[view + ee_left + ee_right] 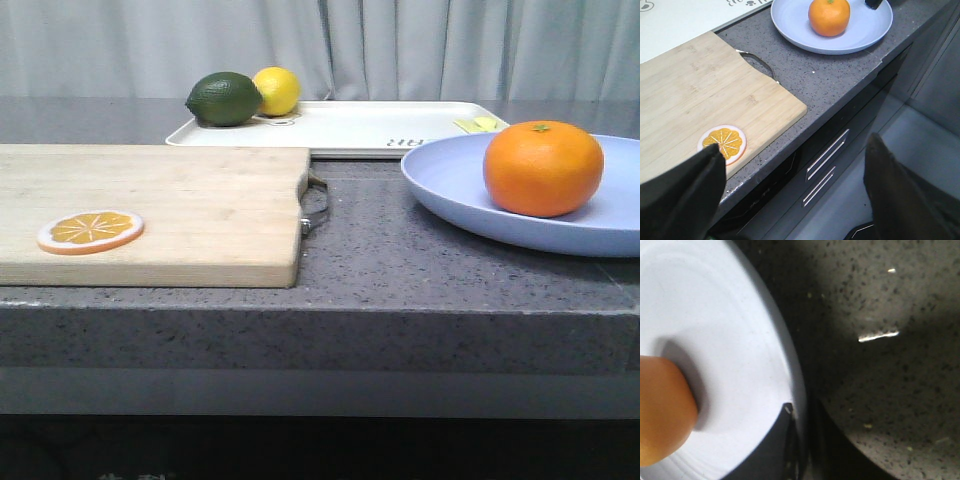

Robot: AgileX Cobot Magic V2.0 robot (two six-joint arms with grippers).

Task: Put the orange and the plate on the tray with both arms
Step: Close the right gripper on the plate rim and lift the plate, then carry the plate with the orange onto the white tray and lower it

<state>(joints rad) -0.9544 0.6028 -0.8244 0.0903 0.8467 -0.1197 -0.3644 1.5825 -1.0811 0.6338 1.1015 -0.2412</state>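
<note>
Counter (400, 270): dark speckled grey stone, front edge near the camera; drawer fronts with metal bar handles (827, 154) below it in the left wrist view.

Tray (360, 128): white, rectangular, low rim, at the far middle of the counter. Grey lettering (405, 142) near its front right edge, too small to read. A small yellow item (478, 124) lies at its right end.

Avocado (225, 98) and lemon (277, 90): dark green and yellow, touching, on the tray's far left corner.

Plate (470, 200): pale lavender-blue, round, shallow, on the counter at right, just in front of the tray's right end.

Orange (543, 167): whole, green stem dimple on top, resting on the plate, not on the tray.

Cutting board (180, 210): pale wood, at left, metal handle (316, 205) on its right end; no brand mark legible.

Orange slice (90, 231): flat, white-rimmed, on the board's near left part.

Left gripper (790, 195): hangs high over the counter's near edge, tilted down toward the board; black fingers (685, 190) spread wide, holding nothing.

Right gripper (797, 445): low at the plate's rim; one black finger (770, 447) lies over the plate's inner surface at the edge, a dark shape just outside the rim. Whether it pinches the rim cannot be told.
</note>
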